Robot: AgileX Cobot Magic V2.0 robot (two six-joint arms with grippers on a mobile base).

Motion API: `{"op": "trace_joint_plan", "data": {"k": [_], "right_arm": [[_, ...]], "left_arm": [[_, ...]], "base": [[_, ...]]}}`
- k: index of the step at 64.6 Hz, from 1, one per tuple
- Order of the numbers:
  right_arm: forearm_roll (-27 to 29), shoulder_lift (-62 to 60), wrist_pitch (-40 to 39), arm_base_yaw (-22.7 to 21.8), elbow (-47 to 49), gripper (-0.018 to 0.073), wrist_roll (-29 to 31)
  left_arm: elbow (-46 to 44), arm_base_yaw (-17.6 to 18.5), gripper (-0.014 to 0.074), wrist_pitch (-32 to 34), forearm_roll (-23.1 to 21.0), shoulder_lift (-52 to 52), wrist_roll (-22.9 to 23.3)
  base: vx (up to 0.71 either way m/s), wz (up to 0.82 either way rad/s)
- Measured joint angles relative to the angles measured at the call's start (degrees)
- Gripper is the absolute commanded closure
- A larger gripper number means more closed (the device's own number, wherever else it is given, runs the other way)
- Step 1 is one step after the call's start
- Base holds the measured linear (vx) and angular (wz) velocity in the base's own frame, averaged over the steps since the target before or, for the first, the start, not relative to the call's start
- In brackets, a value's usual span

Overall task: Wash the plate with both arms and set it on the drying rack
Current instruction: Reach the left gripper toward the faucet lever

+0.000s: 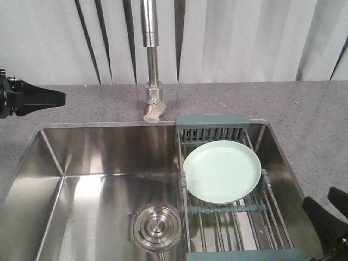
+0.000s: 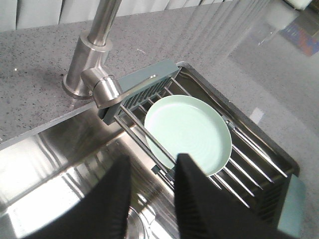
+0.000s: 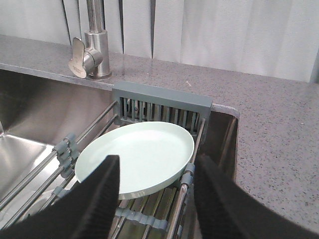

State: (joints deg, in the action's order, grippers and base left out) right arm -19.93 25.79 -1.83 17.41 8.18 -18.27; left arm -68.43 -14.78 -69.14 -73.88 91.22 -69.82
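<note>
The pale mint-green plate (image 1: 222, 171) lies flat on the steel rods of the drying rack (image 1: 213, 122), which spans the right end of the sink. My left gripper (image 1: 61, 99) hovers at the far left over the counter, well away from the plate. Its wrist view shows it open (image 2: 153, 160) and holding nothing, with the plate (image 2: 189, 130) and rack (image 2: 251, 167) beyond it. My right gripper (image 1: 324, 200) sits at the lower right beside the sink's rim. It is open (image 3: 157, 162) with nothing in it, just short of the plate (image 3: 144, 149) on the rack (image 3: 159, 99).
A steel sink (image 1: 98, 157) fills the middle, with a round drain strainer (image 1: 157, 227) in its floor left of the rack. A tall steel faucet (image 1: 152, 65) stands at the back edge. Speckled grey counter (image 1: 304, 109) surrounds the sink; curtains hang behind.
</note>
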Motion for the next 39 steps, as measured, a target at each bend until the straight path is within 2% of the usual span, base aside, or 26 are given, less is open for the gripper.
{"op": "trace_joint_plan", "data": {"k": [12,21,29,39], "right_arm": [[0.0,0.0,0.0,0.0,0.0,0.0213,0.0],[0.0,0.0,0.0,0.0,0.0,0.0213,0.0],[0.0,0.0,0.0,0.0,0.0,0.0213,0.0],[0.0,0.0,0.0,0.0,0.0,0.0213,0.0]], "left_arm": [[0.0,0.0,0.0603,0.0,-0.1,0.0,0.3],[0.0,0.2,0.0603,0.0,-2.0,0.1,0.4],[0.0,2.7,0.0603,0.3,-3.0,1.5,0.0],[0.0,8.2,0.0603,0.4,-3.1,5.1,-2.5]], "base": [[0.0,0.0],[0.0,0.0],[0.0,0.0],[0.0,0.0]]}}
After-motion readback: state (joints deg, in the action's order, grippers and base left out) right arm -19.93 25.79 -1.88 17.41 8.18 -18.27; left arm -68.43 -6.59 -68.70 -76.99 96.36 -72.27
